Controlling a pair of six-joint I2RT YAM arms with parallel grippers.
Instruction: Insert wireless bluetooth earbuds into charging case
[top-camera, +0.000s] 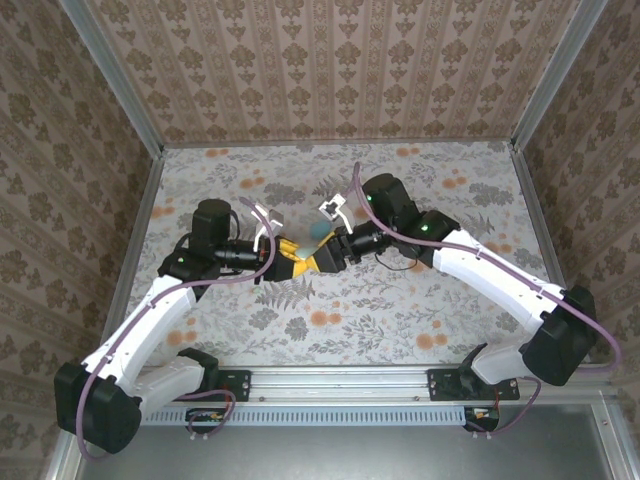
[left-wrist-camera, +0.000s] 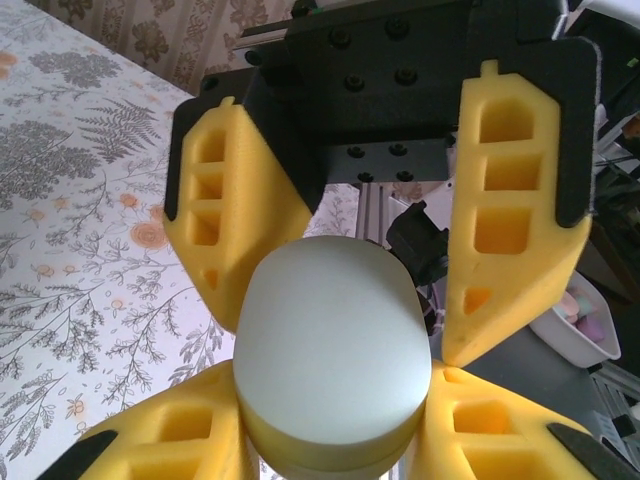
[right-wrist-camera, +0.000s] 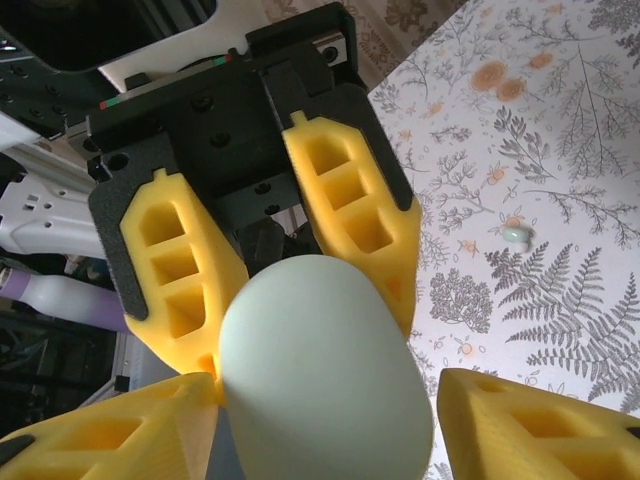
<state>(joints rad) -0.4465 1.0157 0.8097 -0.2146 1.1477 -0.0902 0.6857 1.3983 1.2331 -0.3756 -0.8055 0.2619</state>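
Ideally the left gripper (left-wrist-camera: 330, 445), clamped on the seemingly closed charging case (left-wrist-camera: 330, 340) mid-table (right-wrist-camera: 560, 120), should hold firm while the right gripper (right-wrist-camera: 320, 440), straddling it with its grip unclear, lifts the lid, one earbud (right-wrist-camera: 515, 234) lying nearby.

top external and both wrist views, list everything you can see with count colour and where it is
charging case: 1, pale blue, looks closed, held by the left gripper
earbud: 1 seen, pale teal, lying on the table apart from the case
table: 1, white cloth with grey ferns and orange flowers, under the arms
wall panels: 3, brown damask, far side and both flanks
tray: 1, white with pinkish pieces inside, past the table edge
left gripper: 1, yellow fingers, closed on the case
right gripper: 1, yellow fingers, closing on the case from the opposite side
left arm, right arm: 2, white and black, bases at the near edge
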